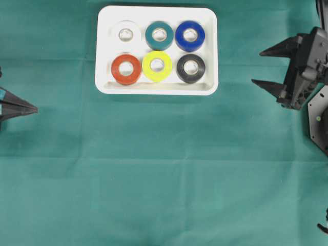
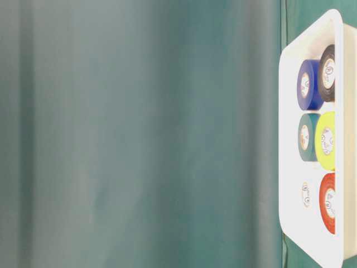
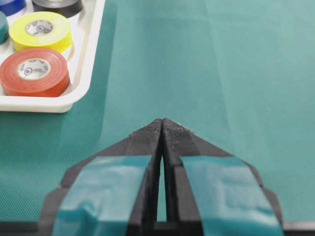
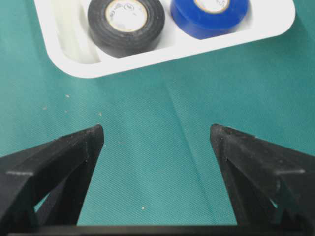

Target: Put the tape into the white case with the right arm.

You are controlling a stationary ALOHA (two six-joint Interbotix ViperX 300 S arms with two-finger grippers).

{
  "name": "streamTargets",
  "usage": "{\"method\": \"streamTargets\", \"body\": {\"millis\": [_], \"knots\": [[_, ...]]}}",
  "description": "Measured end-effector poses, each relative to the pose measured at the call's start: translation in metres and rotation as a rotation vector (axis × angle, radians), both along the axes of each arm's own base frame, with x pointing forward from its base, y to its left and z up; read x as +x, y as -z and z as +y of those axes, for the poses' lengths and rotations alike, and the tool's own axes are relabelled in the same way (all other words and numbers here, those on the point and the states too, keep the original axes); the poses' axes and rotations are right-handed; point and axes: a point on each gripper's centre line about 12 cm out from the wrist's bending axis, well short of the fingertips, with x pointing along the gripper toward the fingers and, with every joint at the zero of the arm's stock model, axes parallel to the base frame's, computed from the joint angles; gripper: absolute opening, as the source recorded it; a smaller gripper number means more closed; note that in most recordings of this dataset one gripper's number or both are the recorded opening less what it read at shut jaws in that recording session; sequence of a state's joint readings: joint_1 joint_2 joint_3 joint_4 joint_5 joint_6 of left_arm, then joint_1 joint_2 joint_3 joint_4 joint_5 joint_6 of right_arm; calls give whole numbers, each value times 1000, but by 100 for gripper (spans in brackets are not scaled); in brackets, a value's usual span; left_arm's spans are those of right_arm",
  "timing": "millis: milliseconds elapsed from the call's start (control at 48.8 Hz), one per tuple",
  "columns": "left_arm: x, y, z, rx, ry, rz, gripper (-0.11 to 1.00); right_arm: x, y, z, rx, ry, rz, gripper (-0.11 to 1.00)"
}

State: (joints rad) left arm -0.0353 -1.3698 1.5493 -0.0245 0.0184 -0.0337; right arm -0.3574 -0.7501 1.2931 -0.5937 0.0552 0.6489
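So the white case sits near the far edge of the bench, a bit left of the middle, on the green cloth that covers the whole top. All six tape rolls are lying flat inside it, two rows of three. Back row: white roll by the far-left corner of the case, teal roll in the middle, blue roll by the far-right corner. Front row: red roll, yellow roll, black roll, same left-to-right order. Neighbours look like they're touching or just about.

The right gripper is over by the right edge of the bench, well apart from the case, claw spread wide with nothing between the fingers. Its wrist view shows just bare cloth in the gap and the black and blue rolls beyond.

The left gripper is at the left edge, claw pressed together, teal-marked fingers meeting at the tips, holding nothing.
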Motion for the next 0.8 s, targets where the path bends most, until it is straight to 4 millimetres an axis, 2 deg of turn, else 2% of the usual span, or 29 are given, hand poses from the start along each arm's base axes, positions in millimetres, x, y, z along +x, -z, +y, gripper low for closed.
{"method": "streamTargets", "body": {"millis": [246, 614, 799], "knots": [[0, 0, 0, -2, 0, 0, 0, -1, -5, 4, -6, -17, -43, 74], [0, -1, 0, 0, 0, -2, 0, -2, -17, 44, -23, -231, -164, 74], [0, 0, 0, 0, -2, 0, 0, -8, -17, 57, -24, -303, -191, 74]]}}
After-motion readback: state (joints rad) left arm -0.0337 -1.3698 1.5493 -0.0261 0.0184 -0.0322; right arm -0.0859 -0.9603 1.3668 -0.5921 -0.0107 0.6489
